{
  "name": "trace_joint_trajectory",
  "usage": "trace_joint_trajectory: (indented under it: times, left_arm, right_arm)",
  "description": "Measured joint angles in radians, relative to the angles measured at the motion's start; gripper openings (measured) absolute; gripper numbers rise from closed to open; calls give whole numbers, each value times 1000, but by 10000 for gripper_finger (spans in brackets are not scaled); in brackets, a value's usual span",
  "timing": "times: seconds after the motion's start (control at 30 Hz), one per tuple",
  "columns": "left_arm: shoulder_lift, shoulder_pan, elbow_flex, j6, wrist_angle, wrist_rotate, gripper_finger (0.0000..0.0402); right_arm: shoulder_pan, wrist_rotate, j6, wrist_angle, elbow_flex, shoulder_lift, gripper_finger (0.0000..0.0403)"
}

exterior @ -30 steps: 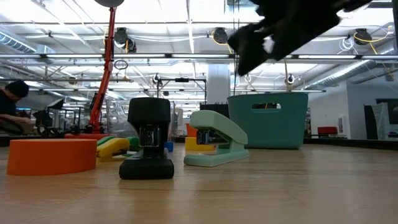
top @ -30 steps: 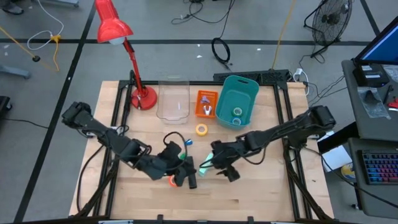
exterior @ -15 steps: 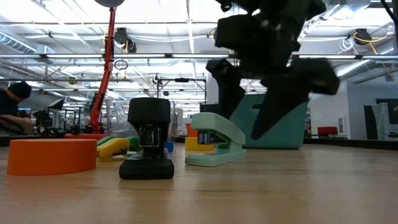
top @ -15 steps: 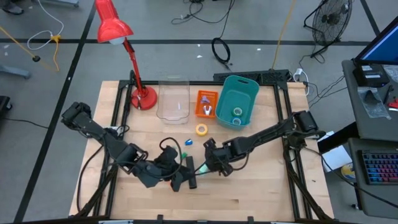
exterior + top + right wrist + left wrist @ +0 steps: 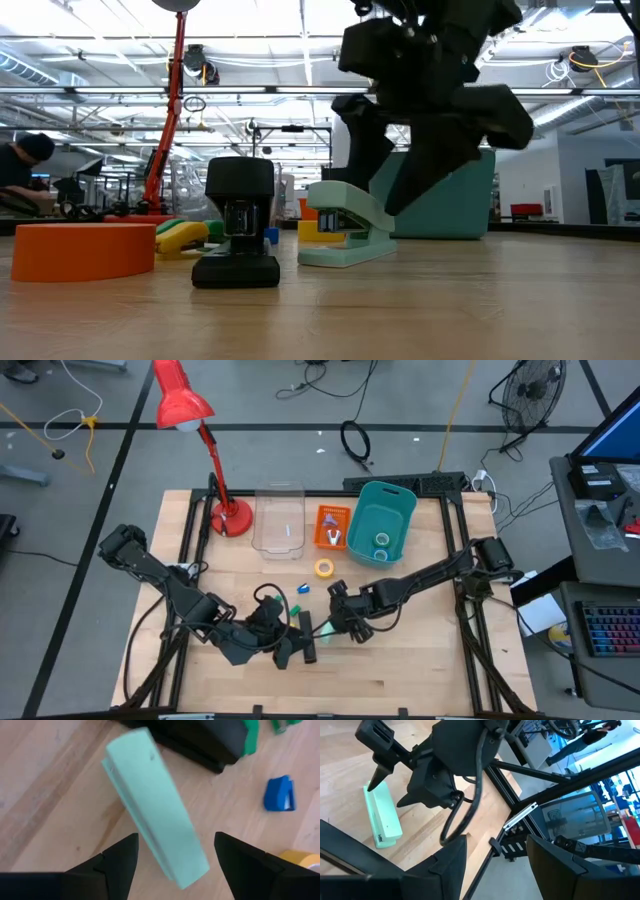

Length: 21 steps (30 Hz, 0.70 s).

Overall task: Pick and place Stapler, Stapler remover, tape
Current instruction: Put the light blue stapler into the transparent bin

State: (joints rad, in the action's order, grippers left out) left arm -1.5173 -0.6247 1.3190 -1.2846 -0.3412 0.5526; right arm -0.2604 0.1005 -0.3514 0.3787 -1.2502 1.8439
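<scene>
Jaws spread wide, the right gripper (image 5: 172,857) hovers over the mint-green stapler (image 5: 156,805) lying on the wooden table (image 5: 420,670), beside a black stapler (image 5: 238,222); the left gripper (image 5: 496,851) waits nearby, jaws parted and empty

I find no readable text, label, brand, number or sign in any view. The orange tray (image 5: 331,526) on the table (image 5: 420,680) shows no printing that I can see. The mint-green stapler (image 5: 157,815) shows a plain upper surface with no marking that I can make out.
</scene>
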Motion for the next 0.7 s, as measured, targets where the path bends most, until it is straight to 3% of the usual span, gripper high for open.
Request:
trace_joint_trajectory:
  times: [0.37, 0.57, 0.7]
  left_arm:
    - [0, 0, 0, -4, 1, 0, 209]
    - [0, 2, 0, -3, 1, 0, 209]
    - [0, 2, 0, -3, 1, 0, 209]
  right_arm:
    - [0, -18, 102, -16, 36, -3, 202]
    - [-1, -22, 166, -4, 37, -3, 154]
    - [-2, -86, 203, 2, 37, -5, 122]
